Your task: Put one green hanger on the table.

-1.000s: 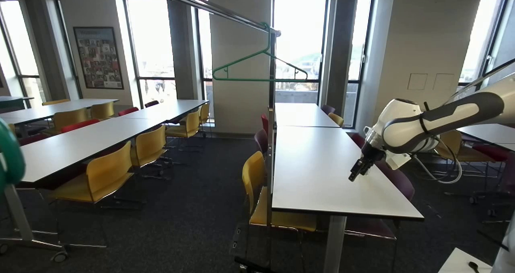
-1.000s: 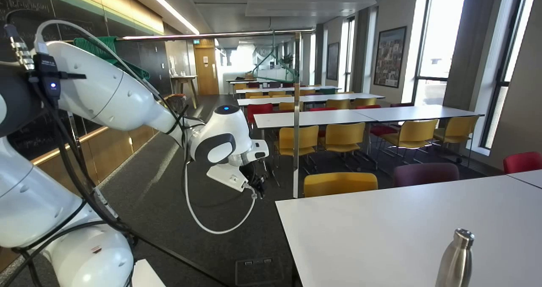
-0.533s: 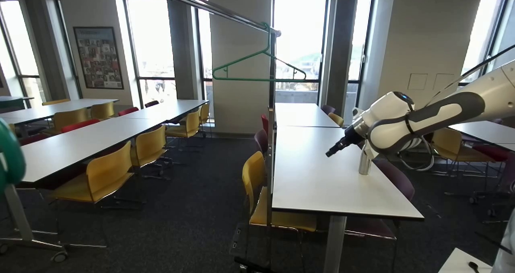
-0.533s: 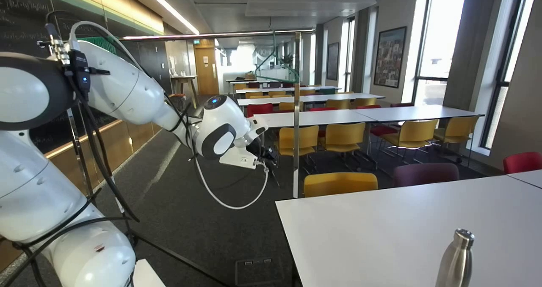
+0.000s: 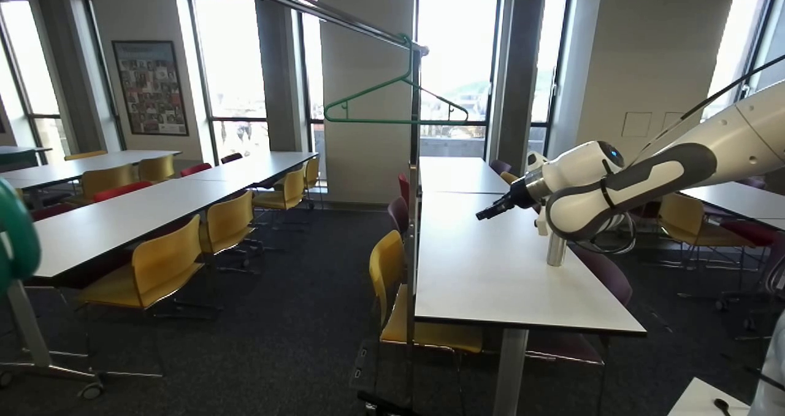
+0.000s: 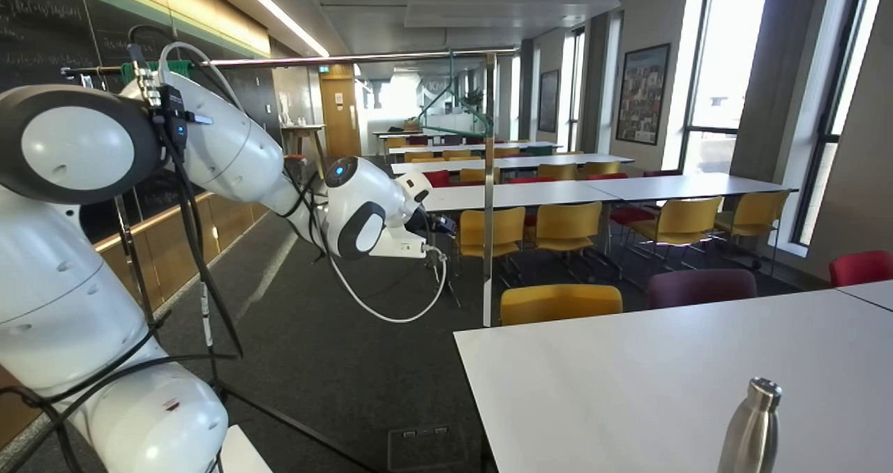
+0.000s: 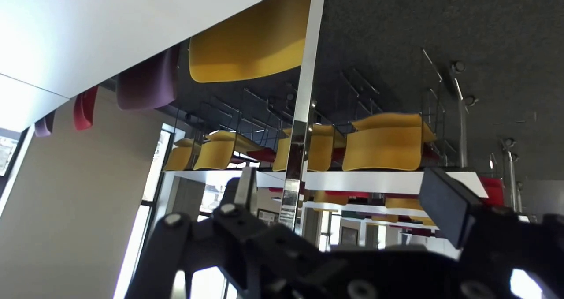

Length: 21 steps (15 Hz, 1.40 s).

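Hanger [image 5: 392, 121] dangles off the rail [image 5: 331, 15], well above the gripper [image 5: 481, 215]. Wrist view shows jaws wide apart; exterior views leave that unclear.

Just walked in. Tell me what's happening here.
A robot arm is out near a clothes rail, there to put one green hanger on the white table. At this moment its gripper stands open with nothing in it. The hanger hangs by its hook from the rail, apart from the gripper and not yet on the table, where a metal bottle stands upright.
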Motion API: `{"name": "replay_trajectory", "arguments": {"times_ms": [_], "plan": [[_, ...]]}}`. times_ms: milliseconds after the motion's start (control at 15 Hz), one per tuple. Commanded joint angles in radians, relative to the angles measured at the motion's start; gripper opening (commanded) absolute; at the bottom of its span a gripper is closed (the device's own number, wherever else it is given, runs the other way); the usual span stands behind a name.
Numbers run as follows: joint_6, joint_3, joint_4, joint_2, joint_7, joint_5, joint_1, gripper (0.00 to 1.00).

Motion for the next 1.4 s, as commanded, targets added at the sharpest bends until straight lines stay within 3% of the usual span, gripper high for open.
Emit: {"name": "replay_trajectory", "arguments": {"times_ms": [0,467,667,800,1333], "plan": [[-0.001,0.000,0.000,0.008,0.000,0.000,-0.006,1.00],[-0.001,0.000,0.002,0.021,0.000,0.000,-0.016,1.00],[0.166,0.034,0.055,0.106,-0.043,-0.055,-0.082,1.00],[0.235,-0.006,0.118,0.149,0.063,0.008,0.000,1.00],[0.205,0.013,0.425,0.295,0.460,0.058,0.059,1.00]]}}
